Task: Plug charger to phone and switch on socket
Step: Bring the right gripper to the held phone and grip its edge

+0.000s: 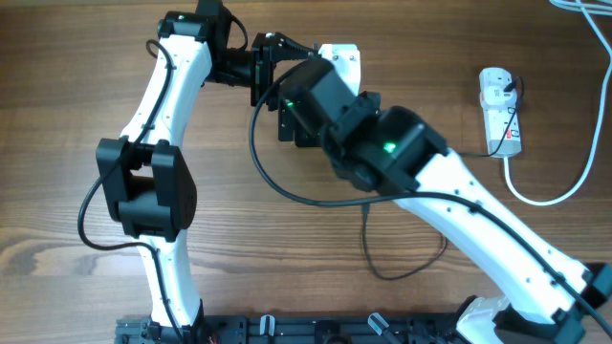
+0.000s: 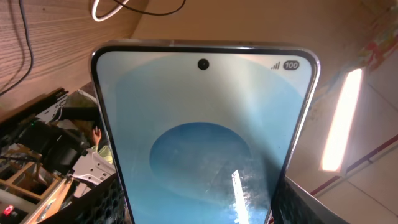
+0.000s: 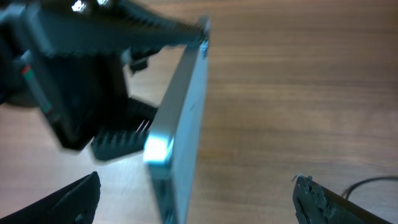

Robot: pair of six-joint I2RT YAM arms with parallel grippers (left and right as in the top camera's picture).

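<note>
Phone (image 2: 205, 124) above wooden table (image 3: 298, 74)

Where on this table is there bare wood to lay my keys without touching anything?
The widest bare patch of the table lies left of the left arm. Another sits at the top, between the right arm and the socket. Top centre is crowded: both arms meet around the phone. A thin black cable loops across the lower middle.
</note>
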